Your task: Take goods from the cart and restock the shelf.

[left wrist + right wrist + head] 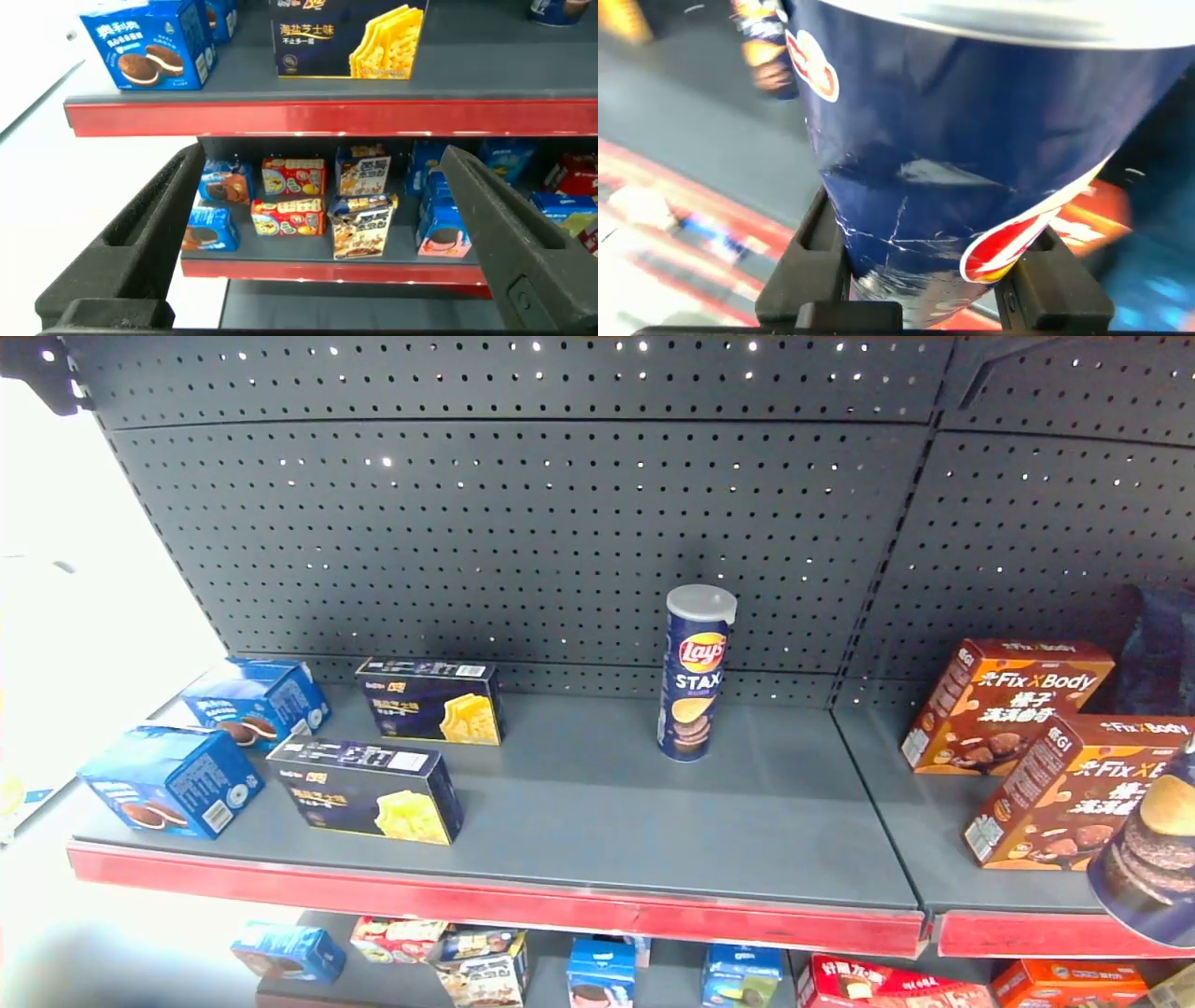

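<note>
A blue chip can (695, 672) with a grey lid stands upright on the grey shelf (607, 812), near the back panel. A second blue chip can (971, 159) sits between the fingers (808, 257) of my right gripper (924, 275), which is shut on it. That held can (1146, 859) shows at the head view's right edge, in front of the brown boxes. My left gripper (322, 243) hangs open below the shelf's red front edge (327, 117), with nothing between its fingers (140, 233).
Two blue cookie boxes (173, 779) and two dark boxes with yellow crackers (369, 789) lie on the shelf's left part. Brown boxes (1004, 705) stand on the right section. The lower shelf (327, 266) holds several small boxes. Bare room surrounds the standing can.
</note>
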Available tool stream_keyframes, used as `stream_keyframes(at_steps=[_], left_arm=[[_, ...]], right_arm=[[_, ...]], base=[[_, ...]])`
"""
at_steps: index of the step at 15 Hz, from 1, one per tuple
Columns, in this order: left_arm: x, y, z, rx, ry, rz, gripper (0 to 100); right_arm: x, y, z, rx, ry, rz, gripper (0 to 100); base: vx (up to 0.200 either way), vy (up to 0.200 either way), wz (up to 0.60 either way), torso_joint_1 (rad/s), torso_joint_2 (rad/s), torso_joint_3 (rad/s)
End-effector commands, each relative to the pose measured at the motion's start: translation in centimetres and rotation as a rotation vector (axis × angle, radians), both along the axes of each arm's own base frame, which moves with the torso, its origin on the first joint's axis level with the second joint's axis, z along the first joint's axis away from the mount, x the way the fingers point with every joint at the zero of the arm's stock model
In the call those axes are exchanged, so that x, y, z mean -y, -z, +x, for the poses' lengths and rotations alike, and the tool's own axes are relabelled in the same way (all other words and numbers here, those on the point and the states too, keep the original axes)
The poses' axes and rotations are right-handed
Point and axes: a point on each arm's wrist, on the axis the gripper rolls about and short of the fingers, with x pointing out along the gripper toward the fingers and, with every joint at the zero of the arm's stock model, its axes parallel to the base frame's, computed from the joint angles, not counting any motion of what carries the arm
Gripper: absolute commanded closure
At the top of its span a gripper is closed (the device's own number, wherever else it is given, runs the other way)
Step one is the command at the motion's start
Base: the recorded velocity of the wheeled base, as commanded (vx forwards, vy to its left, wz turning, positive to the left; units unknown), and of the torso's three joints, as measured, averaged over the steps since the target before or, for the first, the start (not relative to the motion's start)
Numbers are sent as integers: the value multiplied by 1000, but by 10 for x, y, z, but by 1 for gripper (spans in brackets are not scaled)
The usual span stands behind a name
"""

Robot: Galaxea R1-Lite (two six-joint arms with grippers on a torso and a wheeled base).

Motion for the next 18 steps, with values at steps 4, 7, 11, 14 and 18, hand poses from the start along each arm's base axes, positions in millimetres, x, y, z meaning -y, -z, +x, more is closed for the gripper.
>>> stream_keyframes(at_steps=[4, 7, 11, 14, 18], left_arm=[[0, 0, 0, 0, 0, 0, 0], [0, 0, 0, 0, 0, 0, 0], [0, 0, 0, 0, 1, 0, 0], [0, 0, 0, 1, 6, 6, 0], [0, -1, 3, -38, 17, 5, 0]], right_arm=[[-22, 17, 6, -65, -261, 58, 100], [-23, 23, 9, -73, -254, 124, 100], [-36, 22, 34, -120, -262, 122, 100], [-59, 26, 78, -44, -171, 41, 100], [-71, 28, 91, -15, -152, 97, 100]], base=[[0, 0, 0, 0, 0, 0], [0, 0, 0, 0, 0, 0], [0, 0, 0, 0, 0, 0], [0, 0, 0, 0, 0, 0], [0, 0, 0, 0, 0, 0]])
